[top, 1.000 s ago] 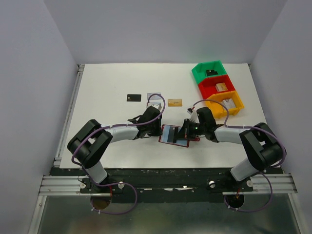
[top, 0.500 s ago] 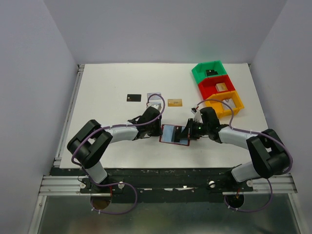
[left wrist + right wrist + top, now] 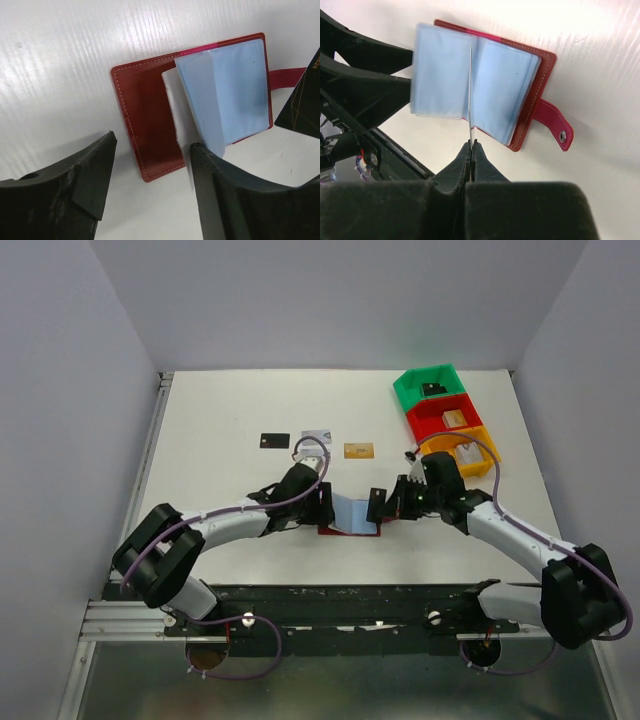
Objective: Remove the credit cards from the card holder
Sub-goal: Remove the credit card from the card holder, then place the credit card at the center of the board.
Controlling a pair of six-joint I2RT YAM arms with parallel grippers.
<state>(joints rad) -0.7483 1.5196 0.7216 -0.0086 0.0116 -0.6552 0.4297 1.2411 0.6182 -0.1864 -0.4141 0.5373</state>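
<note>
Dark red and leather-like, the card holder lies open on the white desk between your two claws, its pale blue sleeves fanned up. Your left claw stands wide apart with nothing in it, and the holder's red cover shows between its fingers. Your right claw is pinched tight on a black card, lifted clear of the sleeves. Farther back lie a black card, two silver cards and a gold card, each apart.

L hand, R hand tight beside card holder; free table beyond, bins far R.
</note>
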